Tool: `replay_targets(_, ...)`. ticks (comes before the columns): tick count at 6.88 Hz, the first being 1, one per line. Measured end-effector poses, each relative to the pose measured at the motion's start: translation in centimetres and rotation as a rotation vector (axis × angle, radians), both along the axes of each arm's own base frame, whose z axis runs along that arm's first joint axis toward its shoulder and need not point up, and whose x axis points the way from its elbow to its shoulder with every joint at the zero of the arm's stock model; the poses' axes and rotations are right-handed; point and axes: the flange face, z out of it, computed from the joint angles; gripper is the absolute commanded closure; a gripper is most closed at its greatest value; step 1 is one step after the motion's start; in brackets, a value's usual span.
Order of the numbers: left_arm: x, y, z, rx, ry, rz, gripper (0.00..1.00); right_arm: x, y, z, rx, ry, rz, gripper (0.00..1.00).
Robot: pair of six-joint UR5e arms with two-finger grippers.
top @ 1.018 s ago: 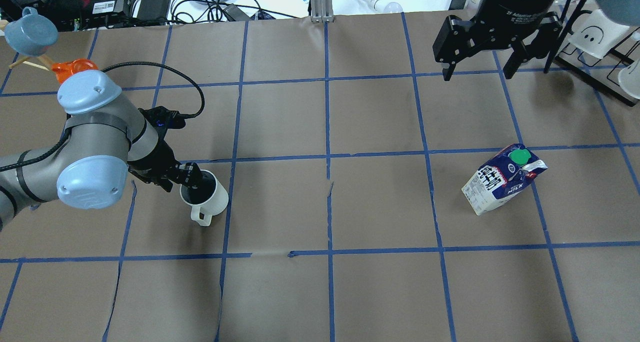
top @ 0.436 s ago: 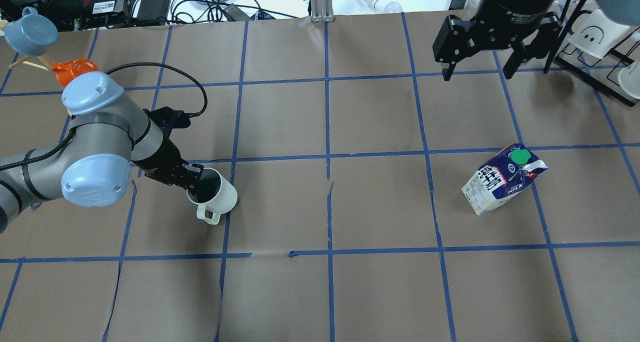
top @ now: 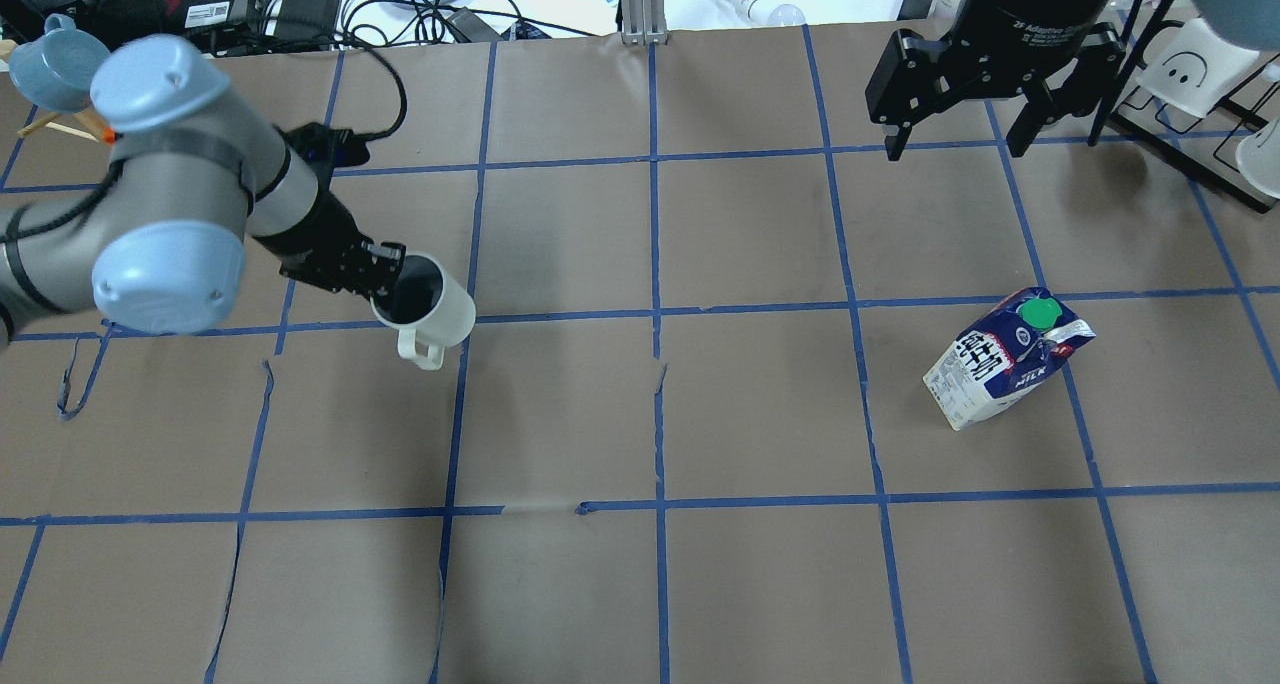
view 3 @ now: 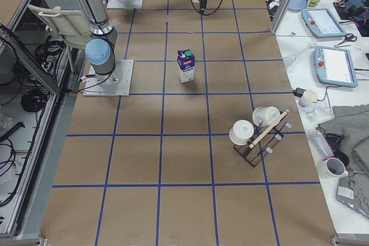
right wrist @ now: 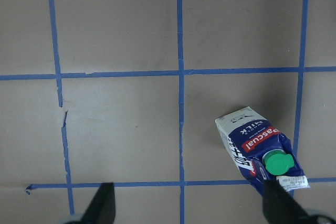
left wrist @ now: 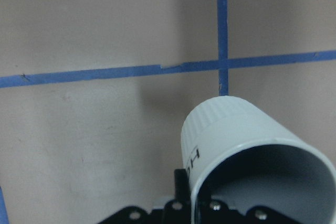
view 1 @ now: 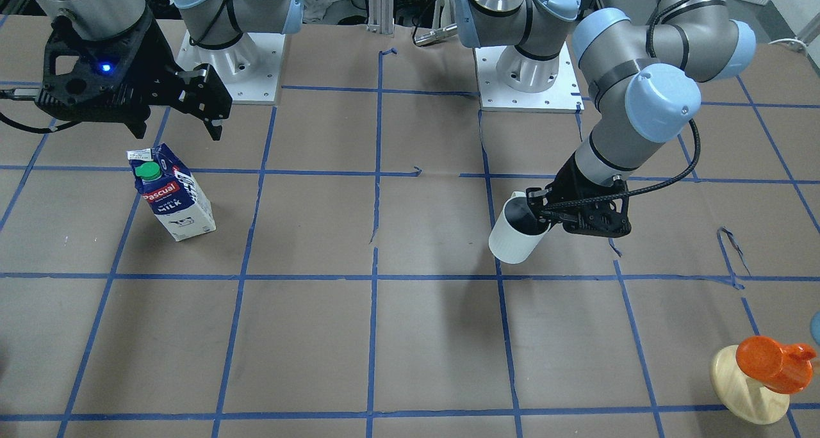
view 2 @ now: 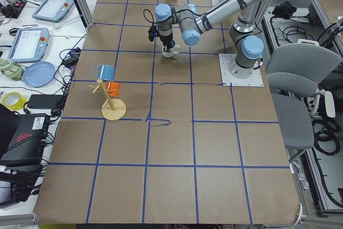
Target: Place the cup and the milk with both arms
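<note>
The white cup (top: 432,312) with its dark inside hangs tilted above the table, handle toward the robot, in my left gripper (top: 395,276), which is shut on its rim with one finger inside. It also shows in the front view (view 1: 514,238) and close up in the left wrist view (left wrist: 236,140). The blue and white milk (top: 1005,359) carton stands upright on the table's right half, green cap up (view 1: 173,194). My right gripper (top: 955,142) is open and empty, held high beyond the milk; the right wrist view shows the milk (right wrist: 257,148) below it.
A wooden stand (view 1: 749,387) with an orange cup (view 1: 772,361) and a blue cup (top: 50,64) is at the far left. A black rack with white cups (top: 1200,74) is at the far right. Cables and gear (top: 300,4) lie beyond the far edge.
My left gripper has lifted the cup and carried it away from the robot, toward the far side. The right gripper and the milk have not moved.
</note>
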Motion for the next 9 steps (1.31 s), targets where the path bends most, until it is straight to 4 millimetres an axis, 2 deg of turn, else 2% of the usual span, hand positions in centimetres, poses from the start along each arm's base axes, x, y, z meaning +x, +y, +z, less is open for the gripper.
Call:
replay_targets(1,-1.7,-2.3,2.2,-0.02,0.003,0.025,1.0,0.0,0.0,0.0,0.001,-0.001,-0.001,0.0)
replay_targets(2,-3.4,-4.5,2.8,-0.026,0.011,0.065,1.0,0.0,0.0,0.0,0.001,-0.001,-0.002,0.0)
replay_targets(3,-5.8,-6.5,2.3,-0.026,0.018,0.084,1.0,0.0,0.0,-0.1,0.001,-0.003,-0.002,0.0)
replay_targets(5,-12.4,-10.1,0.7,-0.051,0.019,0.104,1.0,0.0,0.0,-0.1,0.002,-0.003,-0.002,0.0)
replay_targets(7,-17.9,-12.3,-2.7,-0.079,-0.013,0.091,1.0,0.0,0.0,-0.1,0.002,0.0,-0.001,0.0)
replay_targets(9,-21.3,-13.0,-6.1,-0.113,-0.037,0.083,1.0,0.0,0.1,0.0,0.0,-0.001,-0.002,0.0)
